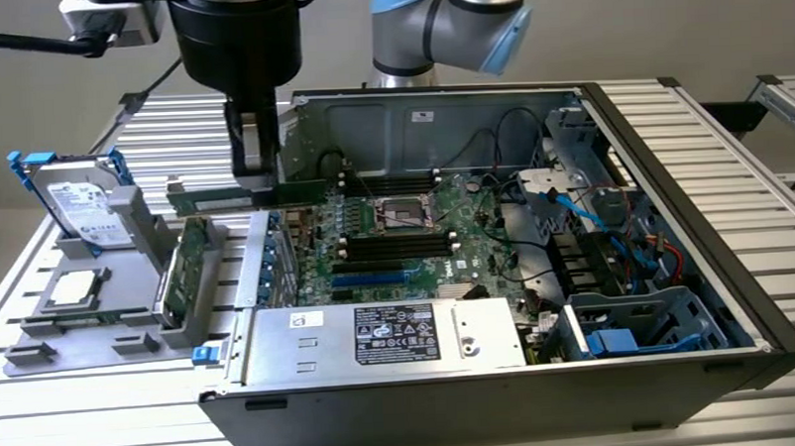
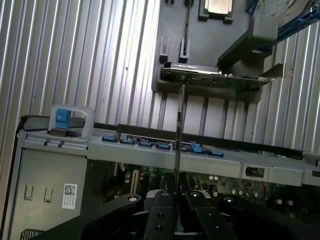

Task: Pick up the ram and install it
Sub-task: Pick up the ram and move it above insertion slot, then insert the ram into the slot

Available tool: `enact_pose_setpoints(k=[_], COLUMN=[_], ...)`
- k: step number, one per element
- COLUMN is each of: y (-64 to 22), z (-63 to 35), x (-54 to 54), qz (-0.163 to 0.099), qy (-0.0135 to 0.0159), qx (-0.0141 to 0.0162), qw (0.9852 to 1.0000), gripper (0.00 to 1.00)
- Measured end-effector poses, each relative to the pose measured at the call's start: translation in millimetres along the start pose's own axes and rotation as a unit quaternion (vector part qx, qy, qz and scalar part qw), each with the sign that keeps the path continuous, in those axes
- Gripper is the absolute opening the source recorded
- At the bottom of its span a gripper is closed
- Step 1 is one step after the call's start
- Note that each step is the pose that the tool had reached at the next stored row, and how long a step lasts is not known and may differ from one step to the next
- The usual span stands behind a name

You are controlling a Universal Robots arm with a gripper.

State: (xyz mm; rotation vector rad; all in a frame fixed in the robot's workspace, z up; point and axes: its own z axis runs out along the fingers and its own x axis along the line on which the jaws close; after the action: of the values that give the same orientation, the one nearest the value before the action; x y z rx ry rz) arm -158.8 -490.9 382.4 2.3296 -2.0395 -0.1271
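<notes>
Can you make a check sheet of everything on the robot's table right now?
Surface: ribbed metal table, bearing an open computer case and a grey tray.
Job's things: ram held in the air near the case's edge; black motherboard slots look empty.
Clutter: hard drive, processor chip, expansion card on the tray.
Hand: the hand is shut on the ram.
Cables: blue and black cables inside the case.
Surroundings: second table on the exterior view's right.
</notes>
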Motion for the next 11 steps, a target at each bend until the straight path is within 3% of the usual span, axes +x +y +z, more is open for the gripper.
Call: enact_pose_setpoints(k=[11], y=[-49.9], z=[-4.4], x=[0.9], qz=[0.000], qy=[-0.0001], qx=[-0.0001], qw=[1.0000], gripper=[0.14])
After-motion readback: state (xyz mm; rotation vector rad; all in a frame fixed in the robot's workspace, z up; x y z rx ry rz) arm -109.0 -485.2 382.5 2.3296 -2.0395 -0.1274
